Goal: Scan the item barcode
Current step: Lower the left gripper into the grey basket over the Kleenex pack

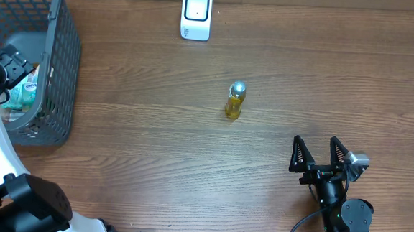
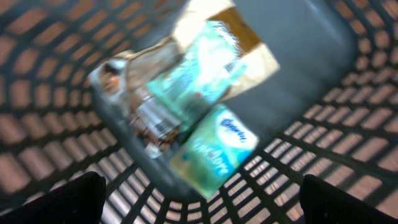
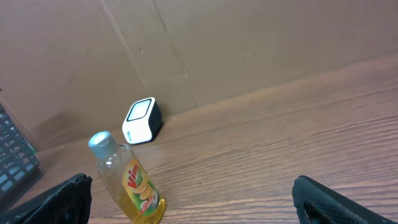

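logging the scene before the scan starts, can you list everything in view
barcode scanner: one, white with a dark face, far side of the table, centre
dish soap bottle: one, yellow liquid with a silver cap, upright mid-table
mesh basket: one, grey, left edge of the table
packets: several, mostly teal and white, inside the basket; too blurred to count
table: one, brown wood
left gripper: one, black, open, above the packets in the basket
right gripper: one, black, open and empty, near right, apart from the bottle
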